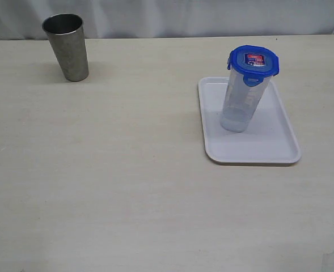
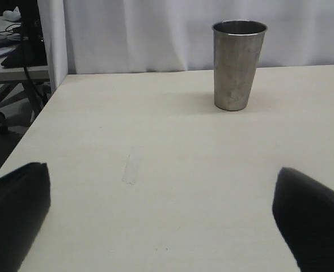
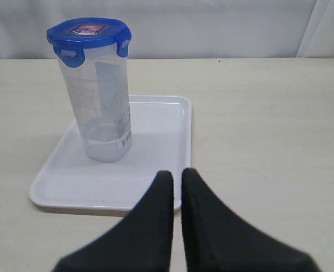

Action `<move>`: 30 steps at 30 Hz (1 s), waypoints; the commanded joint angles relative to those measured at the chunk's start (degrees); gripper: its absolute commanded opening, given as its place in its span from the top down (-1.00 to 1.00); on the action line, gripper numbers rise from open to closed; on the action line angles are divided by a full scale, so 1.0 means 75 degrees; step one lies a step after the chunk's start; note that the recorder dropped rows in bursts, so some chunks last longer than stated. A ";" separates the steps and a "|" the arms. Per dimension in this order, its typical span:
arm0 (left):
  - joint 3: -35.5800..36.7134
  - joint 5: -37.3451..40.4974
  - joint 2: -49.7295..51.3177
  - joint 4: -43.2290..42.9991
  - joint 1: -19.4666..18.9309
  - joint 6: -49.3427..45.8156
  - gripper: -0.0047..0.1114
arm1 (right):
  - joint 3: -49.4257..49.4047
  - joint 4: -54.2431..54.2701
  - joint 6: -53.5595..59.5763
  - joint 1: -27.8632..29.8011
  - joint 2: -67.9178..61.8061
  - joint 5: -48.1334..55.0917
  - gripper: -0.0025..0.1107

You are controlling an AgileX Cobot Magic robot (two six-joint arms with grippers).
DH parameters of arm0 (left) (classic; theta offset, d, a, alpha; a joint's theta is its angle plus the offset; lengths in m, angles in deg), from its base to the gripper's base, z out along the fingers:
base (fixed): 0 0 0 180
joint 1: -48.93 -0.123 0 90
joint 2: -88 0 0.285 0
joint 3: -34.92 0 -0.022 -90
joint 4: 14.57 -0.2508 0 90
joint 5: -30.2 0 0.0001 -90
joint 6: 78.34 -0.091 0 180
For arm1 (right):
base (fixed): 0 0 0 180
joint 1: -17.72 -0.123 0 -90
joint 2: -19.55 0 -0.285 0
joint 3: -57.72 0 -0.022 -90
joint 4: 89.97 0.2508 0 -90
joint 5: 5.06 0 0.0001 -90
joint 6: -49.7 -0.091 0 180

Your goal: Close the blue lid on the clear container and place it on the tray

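Plainly unreadable, a red-and-white sticker (image 1: pixel 255 59) tops the blue lid (image 1: pixel 254 62); left gripper (image 2: pixel 162 195) gapes wide, right gripper (image 3: pixel 177 177) pinched together, empty.

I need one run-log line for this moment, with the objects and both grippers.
tall clear plastic container: upright on flat white plastic tray | roundish blue plastic lid: on container | left gripper: open, empty | right gripper: shut, empty

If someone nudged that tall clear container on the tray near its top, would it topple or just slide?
Probably topple: the clear container is tall and narrow, standing on a small base on the tray. It looks empty, so it is likely light and easy to knock. Its smooth plastic walls may be slippery.
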 commanded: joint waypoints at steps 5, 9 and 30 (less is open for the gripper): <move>0.0026 -0.0041 -0.0015 -0.0001 0.0048 -0.0097 -0.89 | -0.0015 -0.0028 -0.0001 0.0045 0.0034 -0.0080 0.87; 0.0026 -0.0041 -0.0015 -0.0001 0.0048 -0.0114 -0.89 | -0.0015 -0.0028 -0.0001 0.0045 0.0034 -0.0080 0.87; 0.0026 -0.0035 -0.0015 -0.0001 0.0048 -0.0864 -0.89 | -0.0015 -0.0028 -0.0001 0.0045 0.0034 -0.0080 0.87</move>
